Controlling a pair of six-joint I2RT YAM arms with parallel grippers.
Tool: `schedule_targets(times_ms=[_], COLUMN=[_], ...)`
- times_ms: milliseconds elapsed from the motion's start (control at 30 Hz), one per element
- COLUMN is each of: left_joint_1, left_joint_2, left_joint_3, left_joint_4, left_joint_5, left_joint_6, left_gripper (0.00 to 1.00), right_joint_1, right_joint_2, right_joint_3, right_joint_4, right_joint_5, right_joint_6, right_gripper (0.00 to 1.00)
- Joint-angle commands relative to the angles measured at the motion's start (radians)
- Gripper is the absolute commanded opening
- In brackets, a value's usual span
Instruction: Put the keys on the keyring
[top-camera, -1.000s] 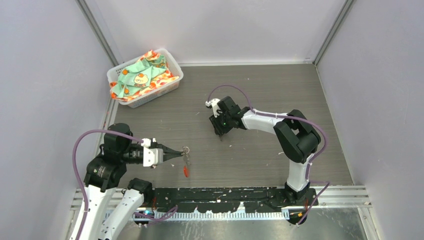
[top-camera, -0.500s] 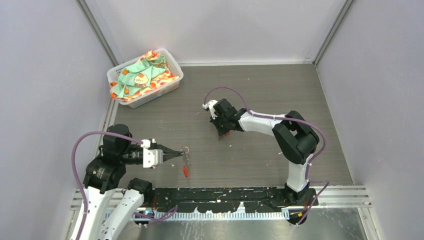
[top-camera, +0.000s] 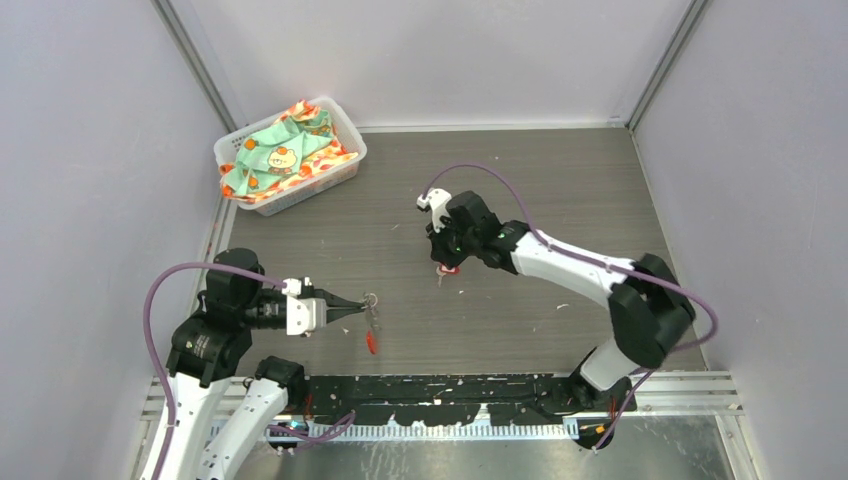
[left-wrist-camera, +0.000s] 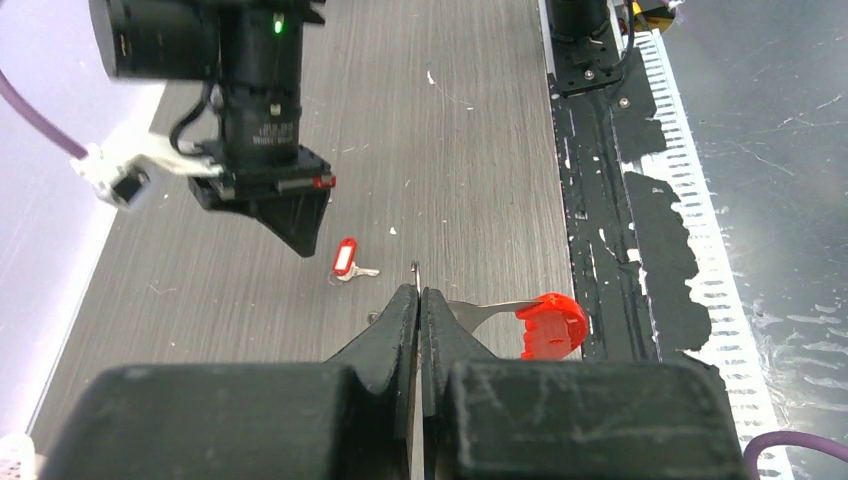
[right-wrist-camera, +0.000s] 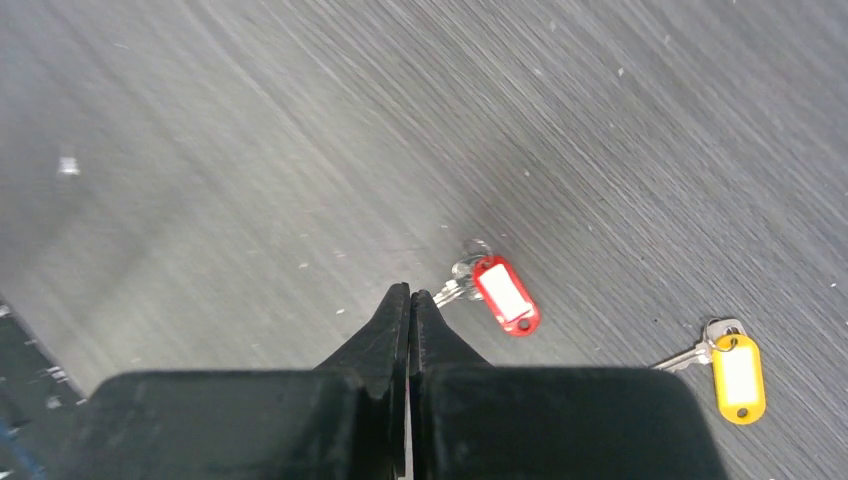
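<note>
Grey wood-grain table (top-camera: 560, 180), pale lilac walls (top-camera: 90, 150), white basket (top-camera: 300, 194) of cloth at the far left. My right wrist view is blurred, and overhead I can't find the yellow-tagged key (right-wrist-camera: 738, 375). The right fingers (right-wrist-camera: 390, 320) are pressed together on nothing visible, with the red-tagged key (right-wrist-camera: 505, 293) flat on the table well below their tips, blade toward them. Left fingers (left-wrist-camera: 400, 320) pinch the keyring (left-wrist-camera: 548, 325) by its metal side at the table's near left, long axis running toward the bases, red crescent end nearest them.

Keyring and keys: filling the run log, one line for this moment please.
left tool: shut on keyring | right tool: shut, tips well above red-tagged key | yellow-tagged key: on table, apart
</note>
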Motion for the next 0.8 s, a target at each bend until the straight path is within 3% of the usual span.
schedule_targets(times_ms=[0, 67, 167, 267, 333, 367, 567, 767], left_joint_1=[-0.001, -0.001, -0.001, -0.001, -0.002, -0.001, -0.002, -0.001], left_joint_2=[0.004, 0.007, 0.015, 0.015, 0.012, 0.008, 0.005, 0.010], left_joint_3=[-0.003, -0.005, 0.001, 0.007, 0.007, 0.007, 0.010, 0.014], left_joint_4=[0.017, 0.022, 0.022, 0.020, 0.019, 0.018, 0.011, 0.011], left_joint_5=[0.035, 0.030, 0.039, 0.043, 0.039, 0.035, 0.027, 0.022], left_joint_6=[0.000, 0.004, -0.003, -0.009, -0.009, -0.009, -0.004, 0.001], left_gripper=[0.02, 0.02, 0.02, 0.02, 0.02, 0.02, 0.02, 0.02], right_joint_1=[0.032, 0.033, 0.014, -0.035, -0.060, -0.070, -0.124, -0.177], right_joint_2=[-0.162, -0.176, -0.125, -0.033, 0.036, 0.063, 0.176, 0.256], right_joint_3=[-0.058, -0.083, -0.062, 0.002, 0.042, 0.051, 0.115, 0.172], right_joint_4=[0.079, 0.089, 0.067, 0.031, 0.023, 0.021, 0.017, -0.028], right_joint_5=[-0.049, 0.011, 0.033, -0.029, -0.048, -0.070, -0.169, -0.340], right_joint_6=[0.061, 0.035, -0.013, -0.039, -0.057, -0.069, -0.078, -0.081], right_gripper=[0.01, 0.01, 0.20, 0.42, 0.62, 0.79, 0.83, 0.74])
